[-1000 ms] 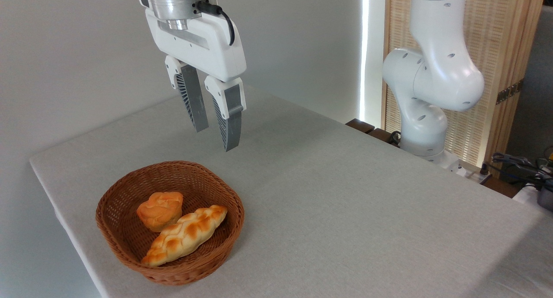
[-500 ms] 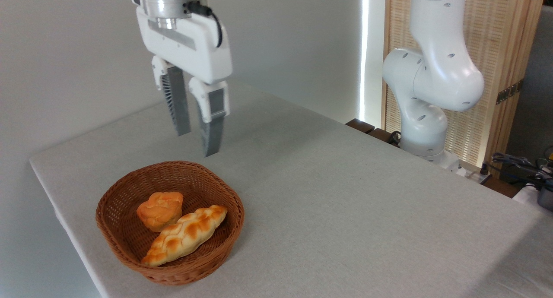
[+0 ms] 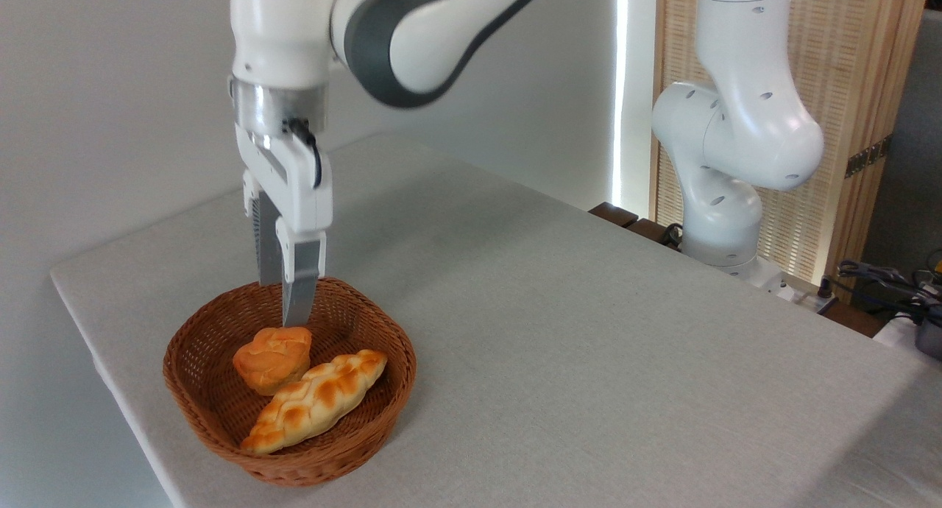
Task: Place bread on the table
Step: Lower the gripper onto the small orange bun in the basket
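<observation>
The bread (image 3: pixel 273 357), a small orange-golden bun with a lumpy top, lies in the left half of a brown wicker basket (image 3: pixel 402 361) on the table (image 3: pixel 589 331). My gripper (image 3: pixel 282 304) hangs straight down just above the bun's back edge, turned nearly edge-on to the camera. Its two grey fingers (image 3: pixel 300 283) stand apart with nothing between them, the nearer tip almost at the bun's top. I cannot tell whether it touches.
A longer, paler braided loaf (image 3: pixel 316 399) lies against the bun's right side in the same basket. The arm's white base (image 3: pixel 725 199) stands at the table's far right edge, with cables (image 3: pixel 883 276) beyond it. The table's left edge runs close to the basket.
The gripper has moved left and down from above the table behind the basket to just over the bun, and turned about its vertical axis. The bun and loaf have not moved.
</observation>
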{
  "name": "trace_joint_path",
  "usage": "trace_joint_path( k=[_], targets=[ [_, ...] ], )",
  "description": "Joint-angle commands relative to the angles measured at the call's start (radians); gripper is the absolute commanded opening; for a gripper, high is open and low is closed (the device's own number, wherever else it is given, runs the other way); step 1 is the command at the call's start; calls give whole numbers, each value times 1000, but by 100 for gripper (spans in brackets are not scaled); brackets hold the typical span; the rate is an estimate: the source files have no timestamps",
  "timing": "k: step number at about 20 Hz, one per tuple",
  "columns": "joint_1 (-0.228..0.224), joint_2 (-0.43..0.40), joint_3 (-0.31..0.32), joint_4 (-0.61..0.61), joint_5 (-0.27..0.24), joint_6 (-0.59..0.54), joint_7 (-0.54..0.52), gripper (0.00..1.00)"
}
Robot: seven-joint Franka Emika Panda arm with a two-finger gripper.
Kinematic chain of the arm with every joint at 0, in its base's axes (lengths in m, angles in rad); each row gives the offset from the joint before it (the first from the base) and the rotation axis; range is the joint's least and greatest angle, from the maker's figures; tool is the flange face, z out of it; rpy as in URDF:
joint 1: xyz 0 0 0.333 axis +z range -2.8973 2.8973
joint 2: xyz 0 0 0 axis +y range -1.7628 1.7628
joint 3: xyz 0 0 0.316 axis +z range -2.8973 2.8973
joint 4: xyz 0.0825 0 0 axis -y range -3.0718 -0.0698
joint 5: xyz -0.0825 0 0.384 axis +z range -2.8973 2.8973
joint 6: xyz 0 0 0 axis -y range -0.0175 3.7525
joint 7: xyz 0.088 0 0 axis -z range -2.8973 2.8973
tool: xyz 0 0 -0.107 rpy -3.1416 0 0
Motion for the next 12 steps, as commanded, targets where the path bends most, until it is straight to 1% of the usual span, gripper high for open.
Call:
trace_joint_path(
  k=[1, 2, 4, 6, 9, 12],
  targets=[
    [-10, 4, -2, -42, 6, 96, 29, 100],
    [-19, 16, -2, -42, 7, 122, 31, 100],
    [-21, 53, -2, -46, 7, 171, 43, 100],
    [-24, 85, -2, -49, 12, 200, 96, 100],
    [-24, 99, -2, -67, 12, 208, 173, 100],
    [-24, 116, -2, -68, 12, 211, 181, 100]
  ],
)
